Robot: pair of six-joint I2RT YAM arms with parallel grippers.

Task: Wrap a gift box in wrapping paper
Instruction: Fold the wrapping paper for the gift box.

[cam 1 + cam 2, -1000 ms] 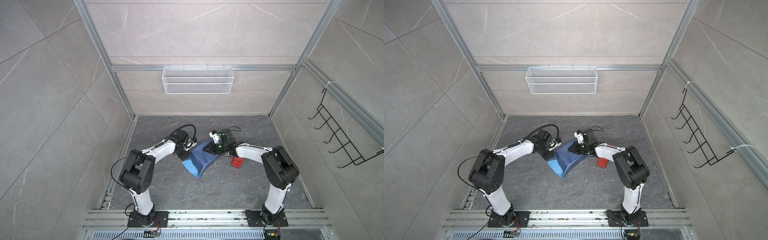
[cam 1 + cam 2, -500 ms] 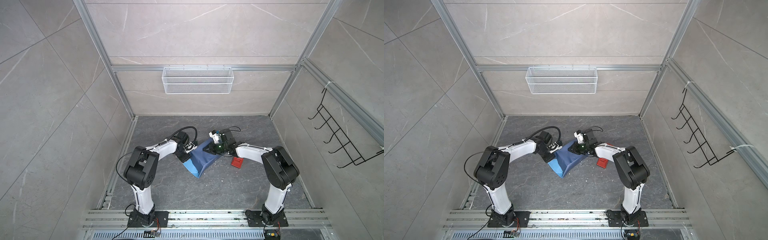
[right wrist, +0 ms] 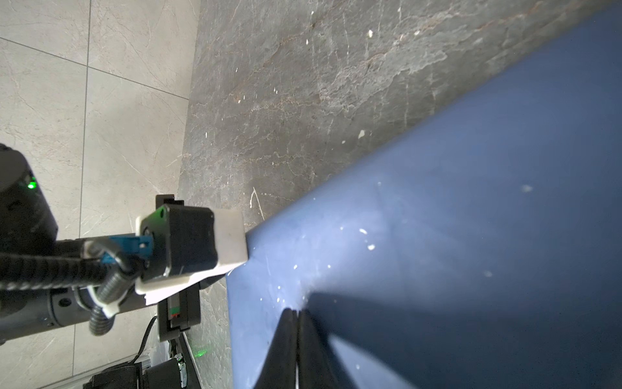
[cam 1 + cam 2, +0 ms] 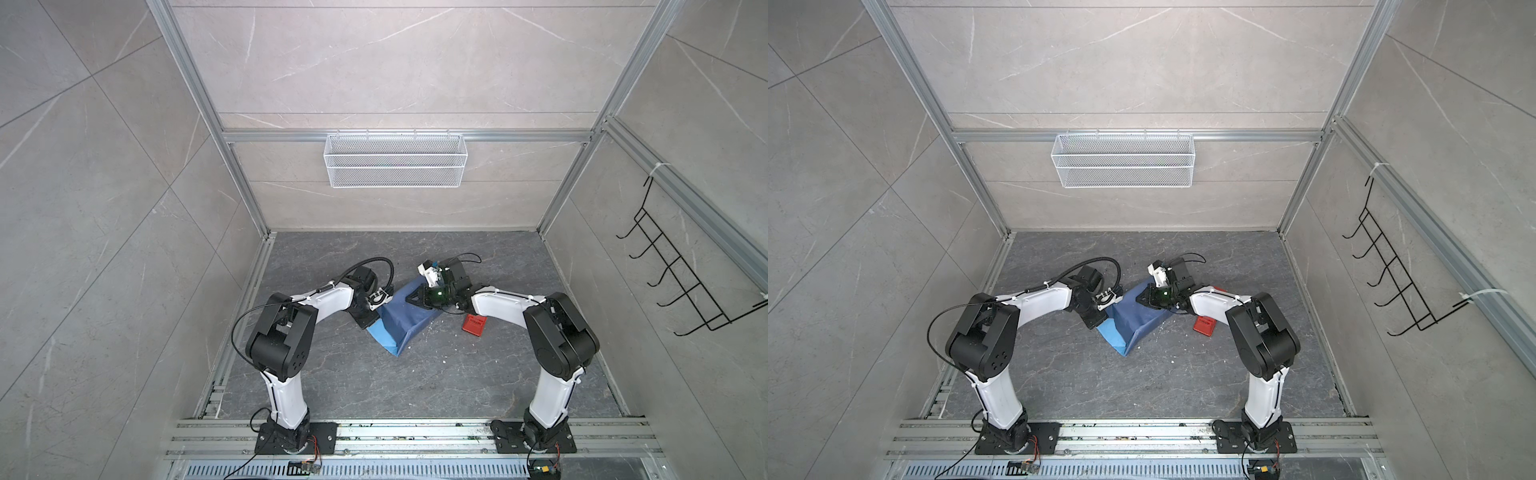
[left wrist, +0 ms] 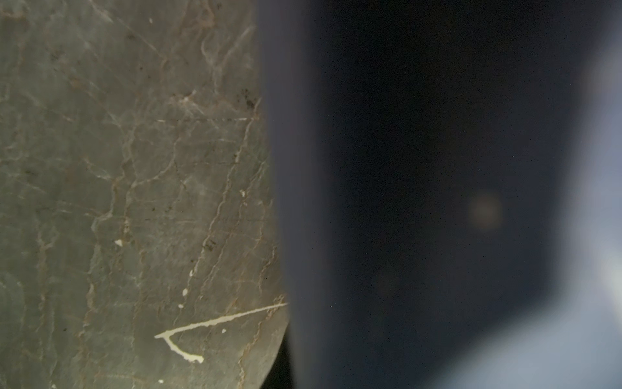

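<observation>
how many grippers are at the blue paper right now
2. The left gripper is at the wrapping paper's edge on its arm's side. The right gripper has shut tips on the paper's far, raised part. Whether either pinches paper is unclear.

two robot arms (image 4: 286, 332), one wrapping paper (image 4: 399, 324), one red tape dispenser (image 4: 474, 324), one white wire basket (image 4: 395, 166), one black hook rack (image 4: 681, 257).

Both arms low, angled inward; left gripper (image 4: 370, 323) and right gripper (image 3: 296, 321) closed.
</observation>
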